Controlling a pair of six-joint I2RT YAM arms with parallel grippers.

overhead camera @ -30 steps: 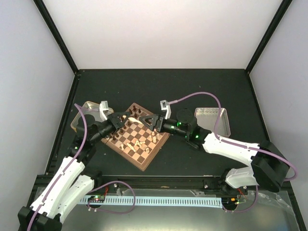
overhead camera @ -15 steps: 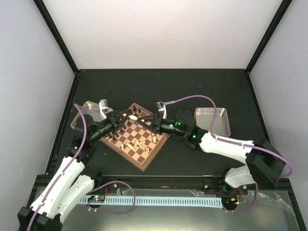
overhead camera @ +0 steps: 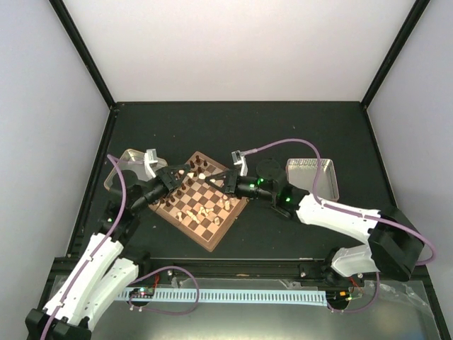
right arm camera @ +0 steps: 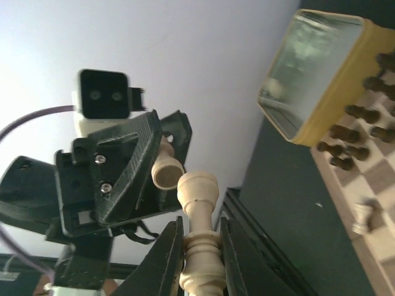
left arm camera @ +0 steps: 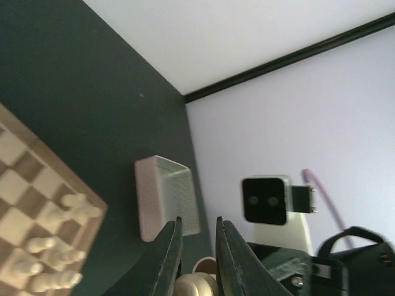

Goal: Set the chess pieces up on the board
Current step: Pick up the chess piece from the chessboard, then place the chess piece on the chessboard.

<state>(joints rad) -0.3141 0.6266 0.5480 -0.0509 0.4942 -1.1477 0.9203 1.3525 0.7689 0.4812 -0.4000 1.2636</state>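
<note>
Left tool [left arm camera: 199, 220]: pressed together on a pale piece [left arm camera: 188, 285], held above the far-left part of the board [overhead camera: 228, 224].
Board: on the counter between the arms, below both tools, with chess pieces [overhead camera: 202, 211] scattered over it.
Right tool [right arm camera: 200, 223]: pinching a tall piece [right arm camera: 197, 191], above the board.
Axis: the tall piece lies along the right fingers, with its free end towards the left tool and just beside the pale piece. We cannot tell whether they touch.
Next, we judge: the board lies under the right tool, so the tall piece must be turned upright before it goes down.
</note>
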